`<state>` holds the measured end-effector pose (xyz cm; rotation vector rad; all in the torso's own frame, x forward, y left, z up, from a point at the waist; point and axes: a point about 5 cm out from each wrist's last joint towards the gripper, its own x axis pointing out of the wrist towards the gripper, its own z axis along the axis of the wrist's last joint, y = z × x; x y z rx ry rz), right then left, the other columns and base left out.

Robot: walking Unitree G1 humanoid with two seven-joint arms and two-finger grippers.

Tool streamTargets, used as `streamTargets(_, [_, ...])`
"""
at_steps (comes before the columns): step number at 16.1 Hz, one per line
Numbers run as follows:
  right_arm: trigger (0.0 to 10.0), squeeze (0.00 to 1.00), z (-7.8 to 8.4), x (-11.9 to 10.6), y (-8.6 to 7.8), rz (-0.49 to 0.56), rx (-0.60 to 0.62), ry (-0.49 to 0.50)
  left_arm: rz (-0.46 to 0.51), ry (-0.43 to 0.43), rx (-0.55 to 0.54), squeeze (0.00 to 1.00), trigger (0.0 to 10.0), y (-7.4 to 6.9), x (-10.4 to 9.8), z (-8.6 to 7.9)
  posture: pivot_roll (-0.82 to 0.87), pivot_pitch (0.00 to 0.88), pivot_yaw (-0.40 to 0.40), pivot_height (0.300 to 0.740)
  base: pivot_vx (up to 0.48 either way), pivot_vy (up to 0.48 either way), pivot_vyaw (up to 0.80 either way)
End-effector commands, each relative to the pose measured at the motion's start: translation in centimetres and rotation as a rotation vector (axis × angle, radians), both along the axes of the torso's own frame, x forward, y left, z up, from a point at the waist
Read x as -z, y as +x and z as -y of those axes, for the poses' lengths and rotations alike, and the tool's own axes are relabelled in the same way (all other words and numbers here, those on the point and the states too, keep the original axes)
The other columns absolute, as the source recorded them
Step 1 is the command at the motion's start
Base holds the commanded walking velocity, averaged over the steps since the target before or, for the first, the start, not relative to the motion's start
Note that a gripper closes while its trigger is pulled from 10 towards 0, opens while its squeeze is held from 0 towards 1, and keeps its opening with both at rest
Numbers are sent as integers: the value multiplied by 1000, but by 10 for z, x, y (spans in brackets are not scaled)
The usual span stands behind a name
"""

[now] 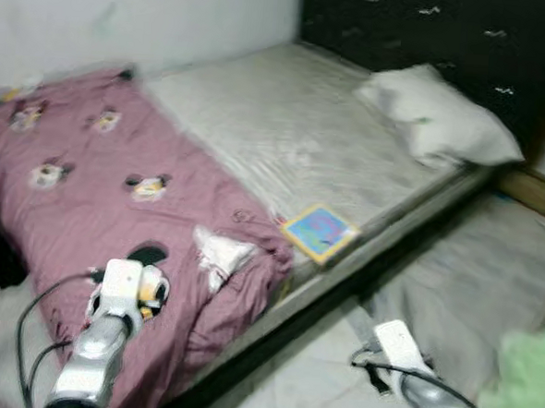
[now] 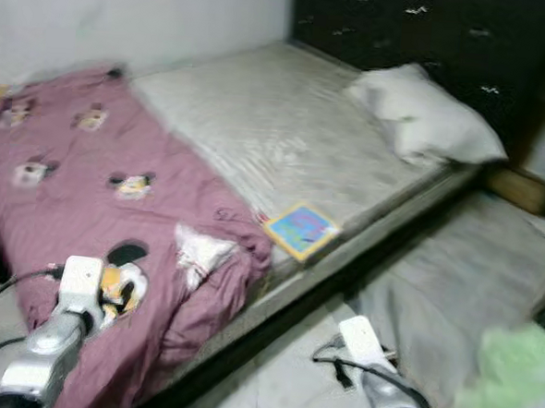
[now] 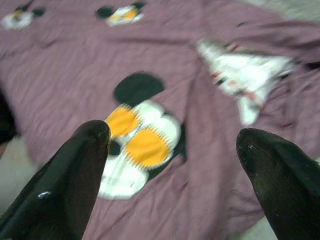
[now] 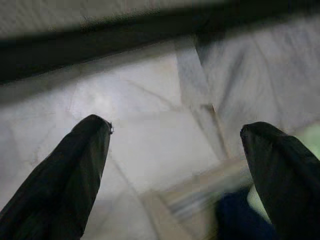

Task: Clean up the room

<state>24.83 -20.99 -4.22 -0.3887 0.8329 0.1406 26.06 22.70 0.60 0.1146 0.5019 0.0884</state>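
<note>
Left gripper hangs over the mauve cartoon blanket, fingers wide, likely lining up a grab. Right gripper idles over the floor, fingers wide; picture book sits at the mattress edge.

Low bed against white wall, dark headboard, pale floor
</note>
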Motion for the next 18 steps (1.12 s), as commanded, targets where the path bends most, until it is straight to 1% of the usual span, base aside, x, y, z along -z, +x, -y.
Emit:
streamTargets(1, [10000, 0, 10, -2, -1, 40, 42, -6, 18, -4, 18, 0, 10000, 5, -5, 3, 4, 0, 5, 740, 0, 0, 794])
streamTargets(2, [10000, 0, 17, -1, -6, 62, 55, -13, 19, -3, 19, 0, 10000, 6, -5, 3, 2, 0, 7, 740, 0, 0, 794])
streamTargets(4, [10000, 0, 25, -4, -7, 106, 93, -9, 27, -2, 19, 0, 10000, 6, -6, 3, 2, 0, 7, 740, 0, 0, 794])
streamTargets(5, [10000, 0, 31, -11, -2, 169, 121, 6, 39, -2, 22, 0, 10000, 7, -9, 4, 2, 0, 7, 740, 0, 0, 794])
streamTargets(6, [10000, 0, 35, -19, 5, 218, 126, 14, 48, 0, 25, 0, 10000, 8, -10, 5, 8, 0, 5, 740, 0, 0, 794])
streamTargets(7, [10000, 0, 41, -38, 23, 324, 133, 43, 77, 11, 39, 0, 10000, 10, -15, 6, 6, 0, 5, 740, 0, 0, 794])
streamTargets(8, [10000, 0, 46, -64, 42, 456, 127, 71, 130, 26, 87, 0, 10000, 14, -24, 13, -2, 0, 6, 740, 0, 0, 788])
streamTargets(9, [10000, 0, 37, -81, 54, 562, 123, 143, 200, 13, 138, 0, 10000, 19, -34, 23, -12, 0, 6, 740, 0, 0, 788])
streamTargets(10, [10000, 0, 31, -88, 57, 602, 111, 170, 229, 5, 159, 0, 10000, 20, -39, 28, -12, 0, 6, 740, 0, 0, 788])
streamTargets(11, [10000, 0, 11, -101, 62, 679, 101, 273, 302, -6, 201, 0, 10000, 23, -49, 39, -18, 0, 6, 740, 0, 0, 788])
streamTargets(12, [10000, 0, -1, -106, 63, 703, 85, 323, 326, -35, 211, 0, 10000, 22, -52, 43, -19, 0, 9, 740, 0, 0, 775])
streamTargets(13, [10000, 0, -15, -110, 62, 718, 68, 387, 345, -71, 222, 0, 10000, 21, -55, 48, -17, 0, 8, 740, 0, 0, 769])
streamTargets(15, [10000, 0, -43, -112, 54, 713, 25, 495, 399, -98, 238, 0, 10000, 17, -62, 53, -10, 0, 7, 740, 0, 0, 756])
streamTargets(17, [10000, 0, -58, -112, 46, 679, -3, 554, 415, -101, 221, 0, 10000, 14, -65, 54, -10, 0, 4, 740, 0, 0, 638])
streamTargets(18, [10000, 0, -62, -113, 40, 673, -28, 544, 412, -91, 219, 0, 10000, 13, -65, 54, -13, 0, 1, 740, 0, 0, 0])
